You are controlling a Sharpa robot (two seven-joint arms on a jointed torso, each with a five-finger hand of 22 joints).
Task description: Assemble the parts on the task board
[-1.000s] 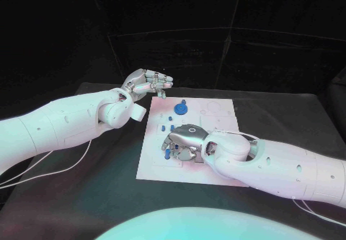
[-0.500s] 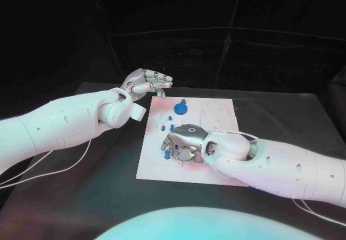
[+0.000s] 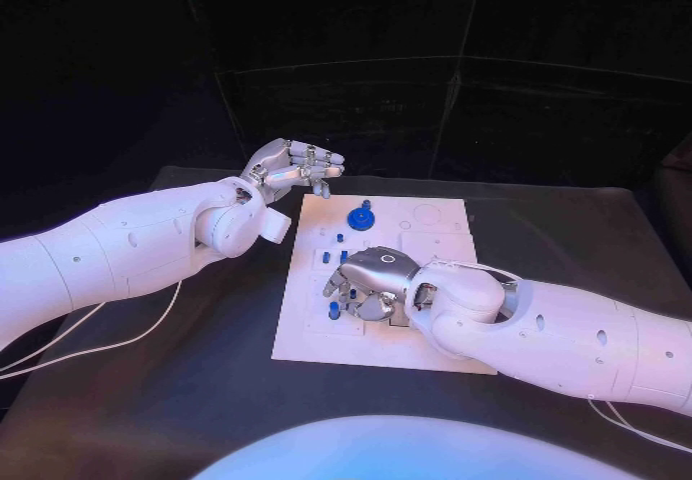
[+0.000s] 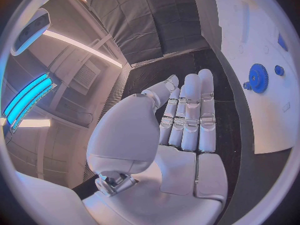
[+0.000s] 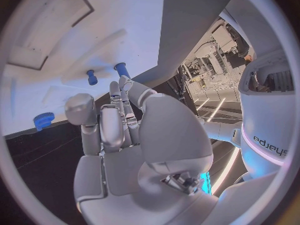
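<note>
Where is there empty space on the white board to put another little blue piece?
The task board looks bare along its near edge below the right hand, and at its far right corner beside the blue gear. The strip between gear and right hand is crowded with small blue parts.

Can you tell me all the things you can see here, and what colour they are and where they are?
Table: one, black, under everything.
Task board: one, white, flat in the middle of the table.
Gear: one, blue, toothed, near the board's far edge.
Small parts: several, blue, on the board's left half, some right by the right hand; I cannot count them surely.
Cables: thin, white, lying on the table under the left arm.
Left hand: one, silver, fingers curled in, nothing in it that I can see, beyond the board's far left corner.
Right hand: one, silver, low over the middle of the board; nothing in it that I can see.
</note>
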